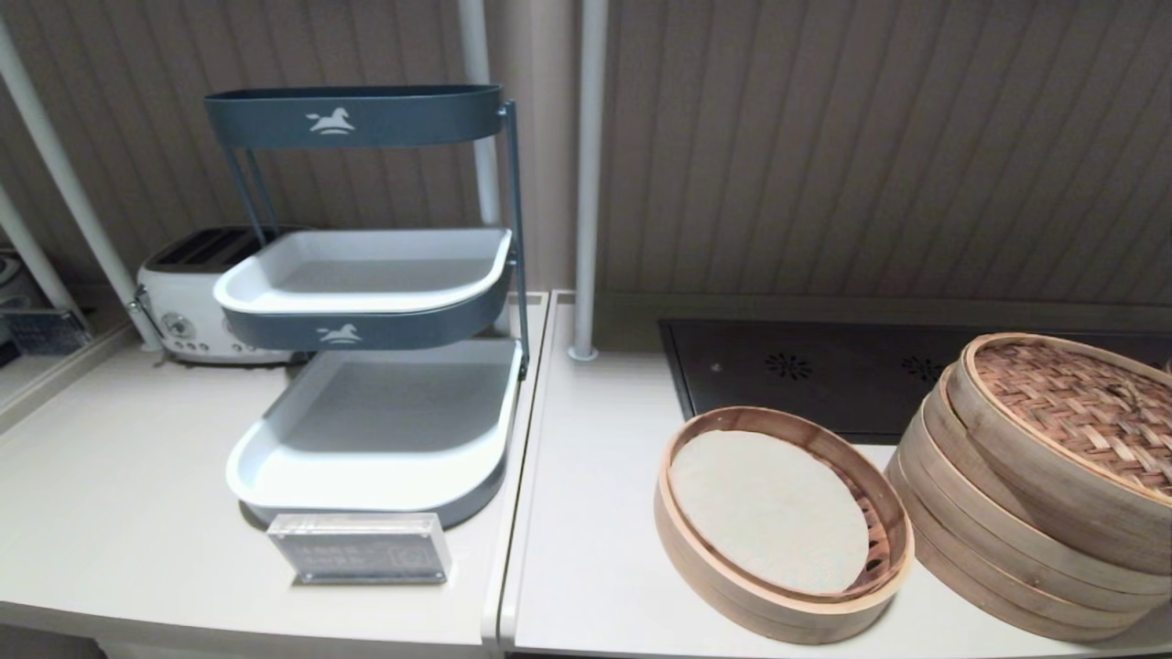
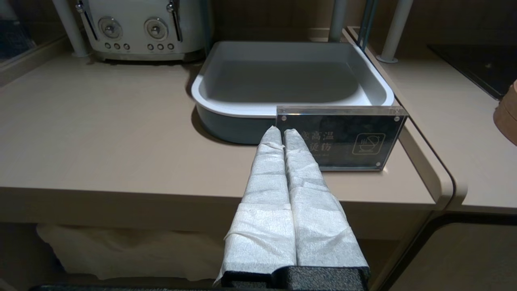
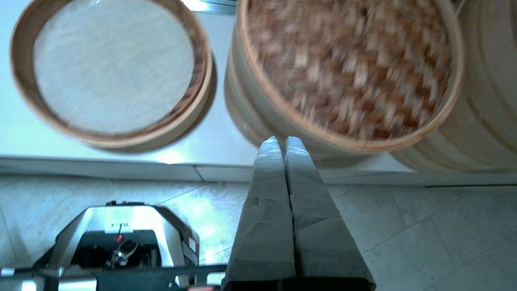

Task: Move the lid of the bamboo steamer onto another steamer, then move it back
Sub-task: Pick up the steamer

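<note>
Both hands closed, empty; right hand (image 3: 282, 140) just beside bamboo steamer lid (image 3: 349, 66).

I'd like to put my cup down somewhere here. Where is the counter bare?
Bare counter lies left of the tiered tray rack, and between the rack and the low steamer basket. The right end is crowded: that basket sits beside the tall steamer.

We read Chinese characters on the clear acrylic sign (image 2: 341, 139) that stands before the lowest tray; "高温" is legible, the other characters are half hidden by the left gripper (image 2: 282, 133), and a small steaming-bowl symbol is beside them. On the blue rack (image 1: 352, 117) we see white rocking-horse logos.
</note>
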Available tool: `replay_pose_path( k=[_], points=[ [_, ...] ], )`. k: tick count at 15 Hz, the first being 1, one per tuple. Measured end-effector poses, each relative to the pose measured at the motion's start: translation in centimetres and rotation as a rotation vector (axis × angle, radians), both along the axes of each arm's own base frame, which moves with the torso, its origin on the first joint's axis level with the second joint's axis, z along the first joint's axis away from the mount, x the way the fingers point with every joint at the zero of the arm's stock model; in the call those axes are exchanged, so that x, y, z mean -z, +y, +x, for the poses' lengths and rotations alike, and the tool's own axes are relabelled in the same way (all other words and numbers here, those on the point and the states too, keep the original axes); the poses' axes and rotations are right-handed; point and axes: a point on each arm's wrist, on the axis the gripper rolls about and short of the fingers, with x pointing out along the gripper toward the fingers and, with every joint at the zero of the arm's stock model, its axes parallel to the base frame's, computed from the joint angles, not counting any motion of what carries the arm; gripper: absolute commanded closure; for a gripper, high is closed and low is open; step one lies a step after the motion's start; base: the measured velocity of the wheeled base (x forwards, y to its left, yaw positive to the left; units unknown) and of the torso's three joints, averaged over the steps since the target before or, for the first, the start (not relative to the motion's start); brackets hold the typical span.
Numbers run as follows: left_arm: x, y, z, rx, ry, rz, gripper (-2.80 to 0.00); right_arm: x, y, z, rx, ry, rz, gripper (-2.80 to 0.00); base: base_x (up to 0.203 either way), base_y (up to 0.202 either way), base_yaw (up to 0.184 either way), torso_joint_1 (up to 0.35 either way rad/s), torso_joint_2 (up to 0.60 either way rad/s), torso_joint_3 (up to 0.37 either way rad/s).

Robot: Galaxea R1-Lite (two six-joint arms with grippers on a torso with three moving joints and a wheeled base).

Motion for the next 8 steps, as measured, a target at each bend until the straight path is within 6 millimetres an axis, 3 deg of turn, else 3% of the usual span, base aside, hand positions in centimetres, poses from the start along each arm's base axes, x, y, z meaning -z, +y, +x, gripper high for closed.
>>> replay_pose_path(
  k=[4,8],
  points=[
    [0.0,0.0,0.0,0.0,0.0,0.0,0.0,5.7,2.3,-4.8,-0.1,0.028,0.02,0.0,0.0,0.0,0.0,0.0,0.0,0.0],
    [0.0,0.0,0.0,0.0,0.0,0.0,0.0,12.8,3.0,-6.5,-0.205,-0.005,0.044,0.0,0.0,0.0,0.0,0.0,0.0,0.0]
  ],
)
